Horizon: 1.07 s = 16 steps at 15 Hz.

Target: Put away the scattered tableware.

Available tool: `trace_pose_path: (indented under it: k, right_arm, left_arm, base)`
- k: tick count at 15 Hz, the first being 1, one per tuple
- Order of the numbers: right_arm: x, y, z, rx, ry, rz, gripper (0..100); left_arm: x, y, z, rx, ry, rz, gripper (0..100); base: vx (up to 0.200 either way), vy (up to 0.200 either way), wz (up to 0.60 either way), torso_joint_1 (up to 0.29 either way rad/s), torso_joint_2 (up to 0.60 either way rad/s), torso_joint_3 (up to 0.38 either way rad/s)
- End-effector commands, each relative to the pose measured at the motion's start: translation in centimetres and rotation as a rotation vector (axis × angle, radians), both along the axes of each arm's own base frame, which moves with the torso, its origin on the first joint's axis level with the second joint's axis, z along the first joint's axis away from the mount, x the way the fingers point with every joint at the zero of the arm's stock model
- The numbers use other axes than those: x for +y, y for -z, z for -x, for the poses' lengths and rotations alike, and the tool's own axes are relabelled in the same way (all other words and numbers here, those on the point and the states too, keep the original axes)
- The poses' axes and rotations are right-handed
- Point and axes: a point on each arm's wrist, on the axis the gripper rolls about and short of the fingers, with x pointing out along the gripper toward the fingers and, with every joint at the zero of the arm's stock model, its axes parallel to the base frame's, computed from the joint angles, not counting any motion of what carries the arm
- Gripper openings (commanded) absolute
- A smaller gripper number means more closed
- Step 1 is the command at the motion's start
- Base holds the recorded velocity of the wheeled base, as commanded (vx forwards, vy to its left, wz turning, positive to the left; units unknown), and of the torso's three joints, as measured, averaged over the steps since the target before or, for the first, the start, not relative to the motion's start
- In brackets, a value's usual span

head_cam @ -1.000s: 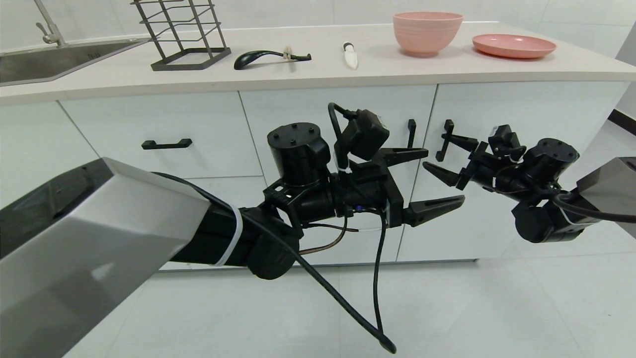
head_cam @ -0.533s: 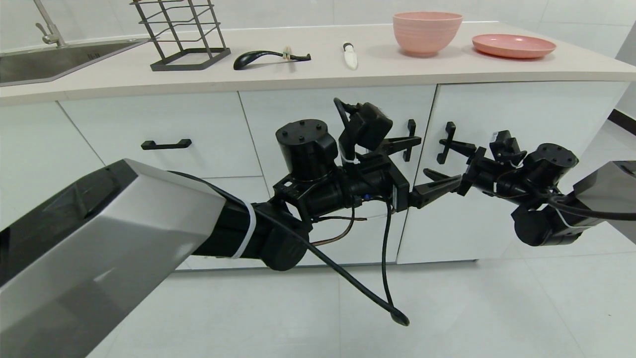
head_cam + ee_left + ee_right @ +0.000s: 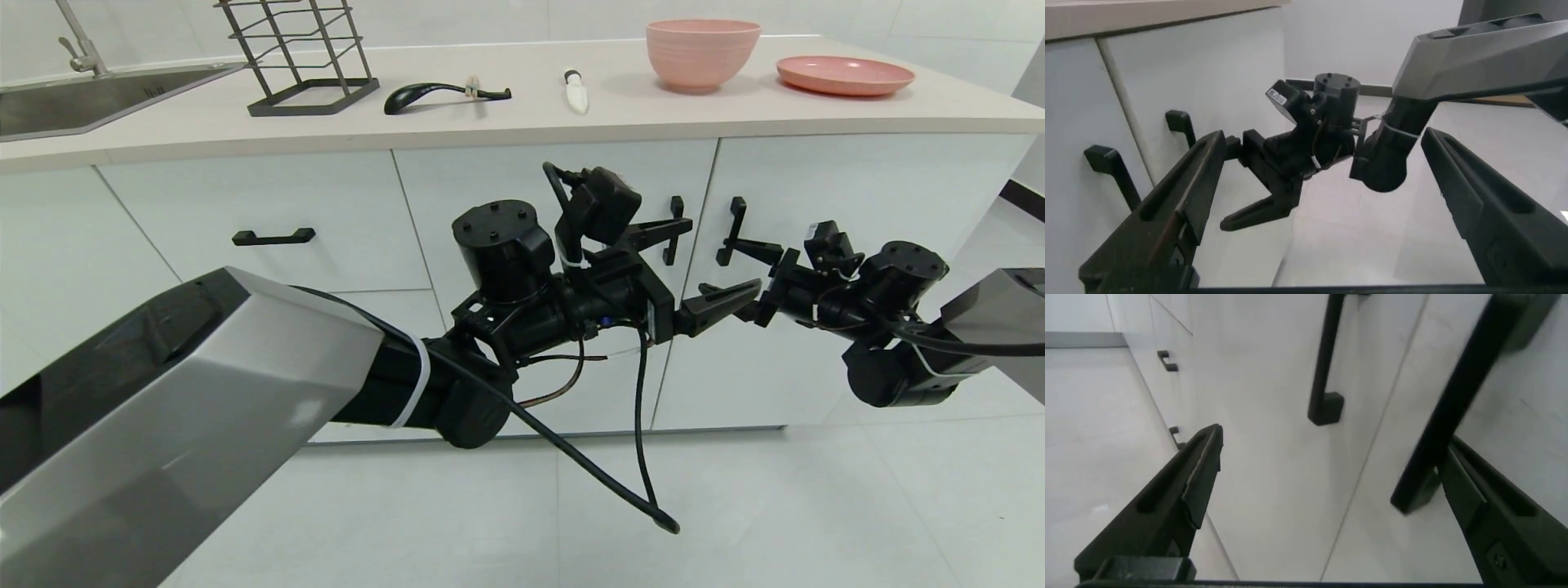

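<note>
From the head, the tableware lies along the worktop (image 3: 204, 122): a glossy pink bowl (image 3: 703, 53) and a shallow pink plate (image 3: 844, 74) toward its right edge, a black spoon (image 3: 433, 92) and a small white utensil (image 3: 576, 91) near the middle, beside a wire rack (image 3: 298, 53) that likely awaits them. The left gripper (image 3: 723, 256) and right gripper (image 3: 713, 265) hang below, tips close together before the cabinet handles (image 3: 674, 230), both spread and empty, seemingly staged before any pick. The left wrist view shows its own fingers (image 3: 1180, 208) parted, the right arm's open pincer beyond them. The right wrist view frames the handles between wide, unloaded prongs.
</note>
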Motion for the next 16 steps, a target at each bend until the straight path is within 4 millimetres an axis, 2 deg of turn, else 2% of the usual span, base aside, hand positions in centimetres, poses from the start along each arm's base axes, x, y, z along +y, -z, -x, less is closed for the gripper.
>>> trace_pose_path:
  k: [1, 2, 3, 7, 10, 13, 16]
  right_arm:
    - [-1.5, -0.1, -0.1, -0.003, 0.044, -0.004, 100]
    - [-2.6, 0.1, -0.1, 0.000, 0.073, -0.006, 100]
    - [-2.8, -0.1, 0.0, -0.006, 0.079, -0.007, 100]
    - [-2.3, -0.8, 0.2, -0.022, 0.068, -0.007, 100]
    - [-2.3, -1.1, 0.7, -0.019, 0.070, -0.007, 100]
    - [-2.3, -0.9, 1.0, -0.009, 0.070, -0.006, 100]
    - [-2.3, -0.9, 1.1, -0.009, 0.069, -0.005, 100]
  left_arm:
    - [0.0, 0.0, 0.0, -0.002, 0.001, 0.004, 100]
    - [-0.2, 0.2, -0.2, -0.028, 0.001, 0.027, 100]
    - [-0.2, 0.2, -0.2, -0.052, 0.005, 0.047, 100]
    - [-0.2, 0.1, 0.0, -0.043, 0.012, 0.063, 100]
    - [-0.8, 0.5, 1.1, -0.030, 0.038, 0.055, 100]
    - [-1.1, 1.2, 1.4, -0.024, 0.046, 0.052, 100]
    - [-1.3, 1.1, 2.7, -0.043, 0.077, 0.086, 100]
  base:
    - [0.200, 0.000, 0.00, -0.002, 0.00, 0.007]
    - [0.000, 0.000, 0.00, 0.000, 0.00, 0.000]
    - [0.000, 0.000, 0.00, 0.000, 0.00, 0.000]
    - [0.000, 0.000, 0.00, 0.000, 0.00, 0.000]
    - [0.000, 0.000, 0.00, 0.000, 0.00, 0.000]
    - [0.000, -0.200, 0.00, 0.010, 0.01, 0.006]
    - [0.000, 0.000, 0.00, 0.000, 0.00, 0.000]
